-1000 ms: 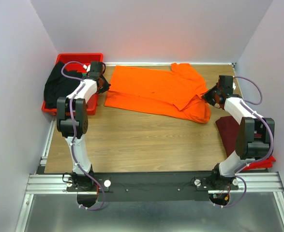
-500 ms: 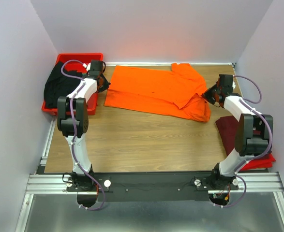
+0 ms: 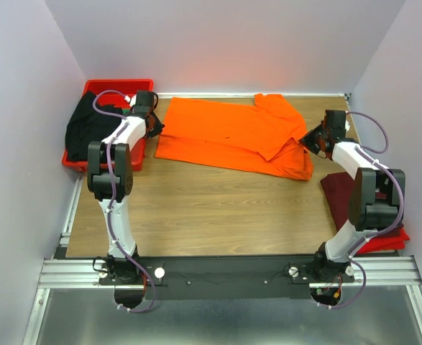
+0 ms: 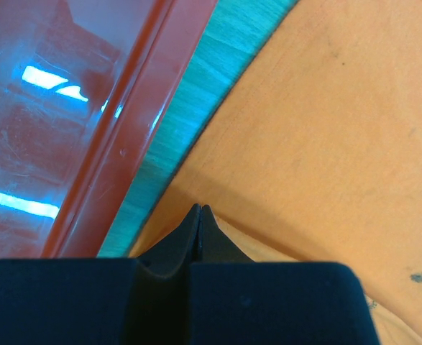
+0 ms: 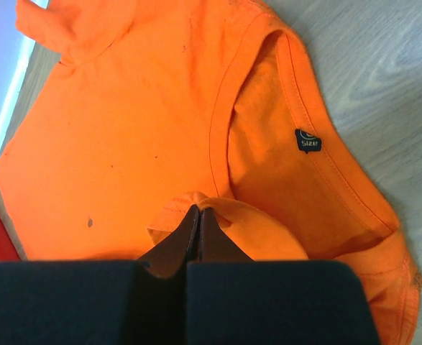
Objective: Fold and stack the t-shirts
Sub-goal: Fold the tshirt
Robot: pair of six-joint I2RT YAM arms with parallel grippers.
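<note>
Orange shirt point(image 3: 228, 136) lies spread at far mid table point(image 3: 211, 208). Left gripper point(image 4: 198, 208) is clenched on its hem by the red tray point(image 3: 117, 85), right gripper point(image 5: 198, 210) pinches cloth nr the collar. We judge 1st fold is starting; next, let go of both ends. Maroon shirt point(image 3: 336, 190) is partly under the right arm; no green one in view.

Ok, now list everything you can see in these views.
table: one, light wood
red tray: one, red, far-left corner
orange t-shirt: one, orange, spread across the table's far side
black t-shirt: one, black, heaped in the red tray
maroon t-shirt: one, maroon, right edge
red flat piece: one, red, under the maroon t-shirt
left arm: one, white and black, jaws shut on the orange t-shirt's left edge
right arm: one, white and black, jaws shut on its right end
</note>
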